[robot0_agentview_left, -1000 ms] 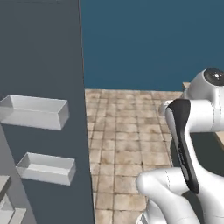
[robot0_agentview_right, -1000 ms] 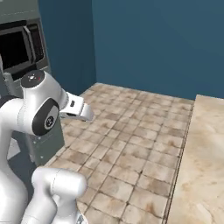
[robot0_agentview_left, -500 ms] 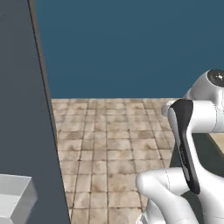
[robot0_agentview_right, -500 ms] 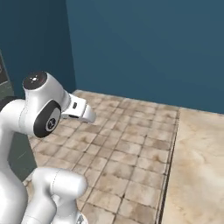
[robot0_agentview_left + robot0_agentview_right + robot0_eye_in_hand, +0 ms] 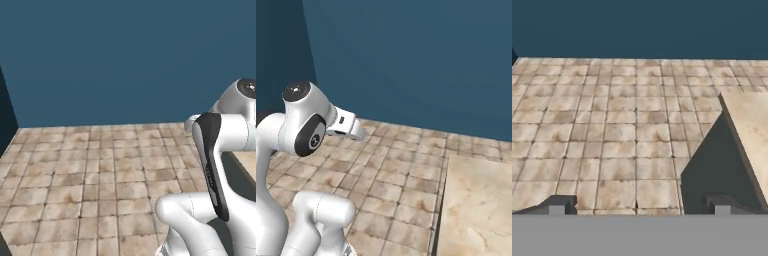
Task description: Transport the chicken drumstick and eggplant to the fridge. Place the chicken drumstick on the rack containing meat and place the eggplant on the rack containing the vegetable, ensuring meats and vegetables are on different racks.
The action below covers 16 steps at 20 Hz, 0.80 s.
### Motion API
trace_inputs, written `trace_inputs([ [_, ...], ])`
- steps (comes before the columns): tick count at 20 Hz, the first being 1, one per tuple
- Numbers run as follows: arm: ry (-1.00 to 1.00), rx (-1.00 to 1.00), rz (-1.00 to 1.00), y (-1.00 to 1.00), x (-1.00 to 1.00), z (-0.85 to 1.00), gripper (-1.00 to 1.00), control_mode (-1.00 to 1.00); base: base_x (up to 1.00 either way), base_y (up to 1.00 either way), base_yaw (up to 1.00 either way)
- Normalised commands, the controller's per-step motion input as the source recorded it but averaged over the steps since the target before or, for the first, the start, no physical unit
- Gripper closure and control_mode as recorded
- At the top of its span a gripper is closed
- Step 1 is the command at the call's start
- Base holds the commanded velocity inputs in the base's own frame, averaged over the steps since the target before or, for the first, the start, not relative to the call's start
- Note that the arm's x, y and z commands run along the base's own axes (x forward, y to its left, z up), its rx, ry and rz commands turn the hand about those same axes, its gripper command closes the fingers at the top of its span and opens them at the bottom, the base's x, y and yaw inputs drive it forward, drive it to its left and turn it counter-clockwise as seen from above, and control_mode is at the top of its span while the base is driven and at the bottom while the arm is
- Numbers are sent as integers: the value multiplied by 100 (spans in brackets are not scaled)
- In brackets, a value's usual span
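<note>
Gripper (image 5: 637,207) is hanging w/ its jaws spread wide apart, nothing between them: the two dark fingertips (image 5: 557,205) are sitting far apart at the bottom of the hand view, one at left, one at right, w/ only floor showing in the gap.

Tiled floor (image 5: 612,130) is stretching out ahead of the hand, beige-brown squares w/ dark grout, running back to the dark blue wall (image 5: 637,25). The seam where floor meets wall is lying straight across the top of the hand view.

On the right a counter (image 5: 752,125) w/ a pale marbled top is cutting in; its near edge is slanting down toward the lower right, and its dark side face is dropping to the tiles just beside the right fingertip. In the right base view the same counter (image 5: 476,210) is taking up the lower right, its long edge running parallel to the tile rows.

The arm (image 5: 215,165) is rising at lower right in the left base view, white shells w/ a black strip. A dark vertical edge (image 5: 6,115) is peeking in at far left there; can't tell what it belongs to.

Drumstick, eggplant, fridge: can't tell where any of them are from these pics.
</note>
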Motion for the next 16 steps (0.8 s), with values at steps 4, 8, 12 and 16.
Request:
trace_inputs([
  [4, 0, 0, 0, 0, 0, 0, -100, 100, 100, -14, -18],
  [8, 0, 0, 0, 0, 0, 0, -100, 100, 100, -22, -19],
  [12, 0, 0, 0, 0, 0, 0, -100, 100, 100, -14, -22],
  [16, 0, 0, 0, 0, 0, 0, -100, 100, 100, -4, -28],
])
